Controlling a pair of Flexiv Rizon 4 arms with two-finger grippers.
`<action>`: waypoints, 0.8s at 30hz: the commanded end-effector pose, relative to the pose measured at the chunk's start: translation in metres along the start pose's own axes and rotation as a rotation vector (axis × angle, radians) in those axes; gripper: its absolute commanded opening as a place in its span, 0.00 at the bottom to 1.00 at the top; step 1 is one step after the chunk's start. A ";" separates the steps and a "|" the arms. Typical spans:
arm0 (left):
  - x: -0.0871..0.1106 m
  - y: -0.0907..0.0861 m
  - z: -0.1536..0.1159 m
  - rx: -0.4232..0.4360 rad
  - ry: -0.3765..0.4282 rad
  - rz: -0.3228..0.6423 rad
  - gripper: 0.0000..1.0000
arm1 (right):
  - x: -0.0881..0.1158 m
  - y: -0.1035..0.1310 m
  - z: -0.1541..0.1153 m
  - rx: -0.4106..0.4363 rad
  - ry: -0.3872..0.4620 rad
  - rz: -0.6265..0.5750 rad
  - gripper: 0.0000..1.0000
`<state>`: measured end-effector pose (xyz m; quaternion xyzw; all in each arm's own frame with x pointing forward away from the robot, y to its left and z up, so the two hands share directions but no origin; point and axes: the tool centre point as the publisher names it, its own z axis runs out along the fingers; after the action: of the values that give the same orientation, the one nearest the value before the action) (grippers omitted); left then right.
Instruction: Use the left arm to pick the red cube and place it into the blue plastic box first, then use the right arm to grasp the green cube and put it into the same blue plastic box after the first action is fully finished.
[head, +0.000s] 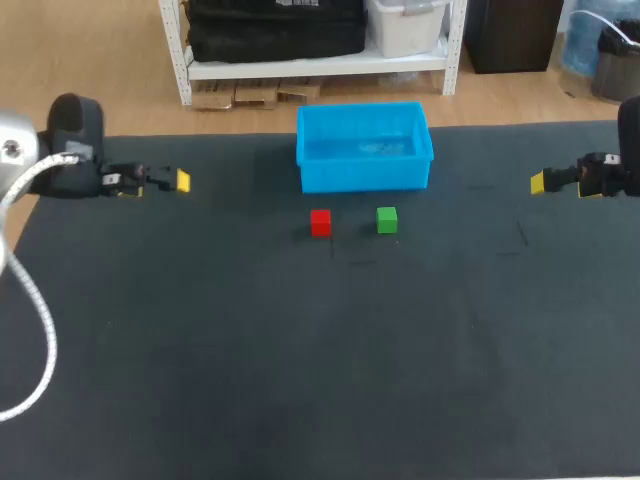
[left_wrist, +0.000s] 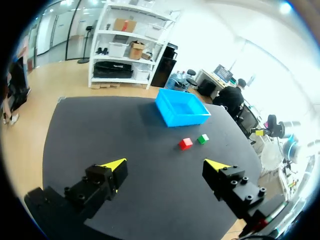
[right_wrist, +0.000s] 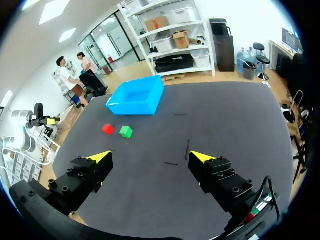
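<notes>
Before the blue box (head: 365, 175), its long side lying crosswise, you see red cube (head: 320, 222) and green cube (head: 387, 220) sitting flat; left fingers (left_wrist: 114, 165) and right fingers (right_wrist: 100, 157) stand apart.

A dark tabletop (head: 200, 380) is seen filling most of the head view. A blue plastic box (head: 364, 175) is set on it at the upper middle of the frame, near the far edge. Just below the box and apart from it, a red cube (head: 320, 221) and a green cube (head: 387, 219) are laid side by side with a gap between them, the red at the left. A few thin dark marks (right_wrist: 187, 149) are seen on the surface
</notes>
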<state>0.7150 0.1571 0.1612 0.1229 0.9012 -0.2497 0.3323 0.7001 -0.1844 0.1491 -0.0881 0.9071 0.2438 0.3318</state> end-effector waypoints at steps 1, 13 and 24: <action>-0.021 -0.013 0.041 -0.009 0.035 -0.002 1.00 | 0.000 0.000 0.000 -0.001 0.002 -0.001 1.00; -0.042 -0.059 0.102 0.084 0.064 0.034 1.00 | 0.000 0.000 0.000 -0.001 0.002 -0.001 1.00; -0.047 -0.068 0.112 0.110 0.096 0.041 1.00 | 0.000 0.000 0.000 -0.001 0.002 -0.001 1.00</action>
<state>0.7799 0.0407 0.1426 0.1712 0.8952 -0.2900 0.2918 0.7002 -0.1843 0.1491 -0.0881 0.9071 0.2437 0.3318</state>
